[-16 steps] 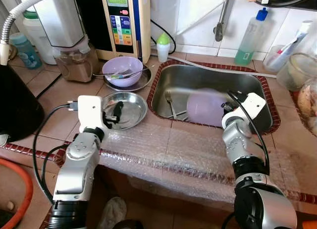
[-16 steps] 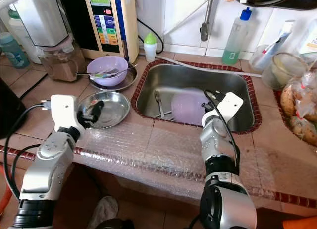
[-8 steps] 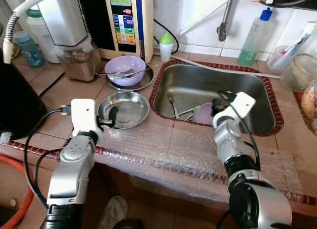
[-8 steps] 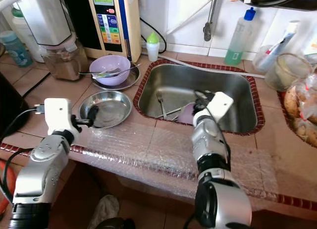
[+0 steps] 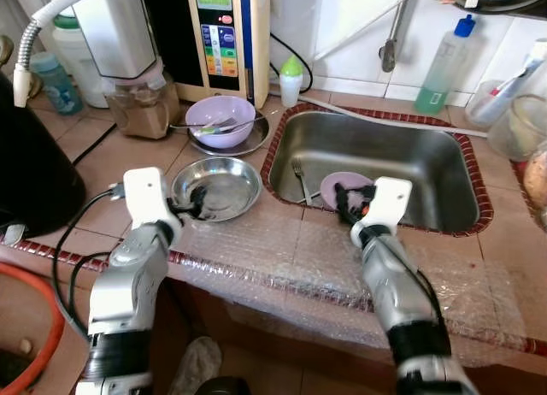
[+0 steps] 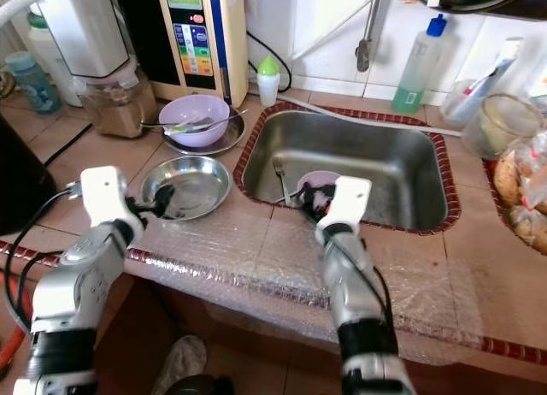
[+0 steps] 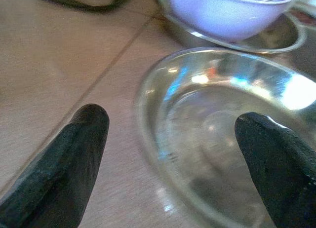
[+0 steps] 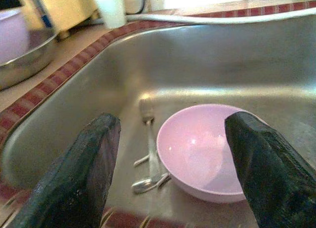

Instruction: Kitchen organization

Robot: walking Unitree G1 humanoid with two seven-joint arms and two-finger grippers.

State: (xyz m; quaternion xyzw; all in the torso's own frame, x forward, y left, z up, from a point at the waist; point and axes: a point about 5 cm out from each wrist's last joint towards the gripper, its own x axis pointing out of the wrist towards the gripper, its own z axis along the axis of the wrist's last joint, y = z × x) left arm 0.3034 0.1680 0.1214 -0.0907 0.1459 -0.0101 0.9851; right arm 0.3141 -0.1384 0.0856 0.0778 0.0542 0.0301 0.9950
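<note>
Over the sink, we're hovering our right gripper, jaws spread, lining up the pink bowl; left gripper is waiting released at the steel dish.

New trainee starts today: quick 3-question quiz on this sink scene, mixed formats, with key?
1. True or false: the right hand is shut on the pink bowl.
2. What lies beside that bowl in the sink? A) fork B) sponge C) cup
3. Fill in: the left hand hovers over the empty ____ dish.

Key: 1 false, its fingers are open; 2 A, the fork; 3 steel.
</note>
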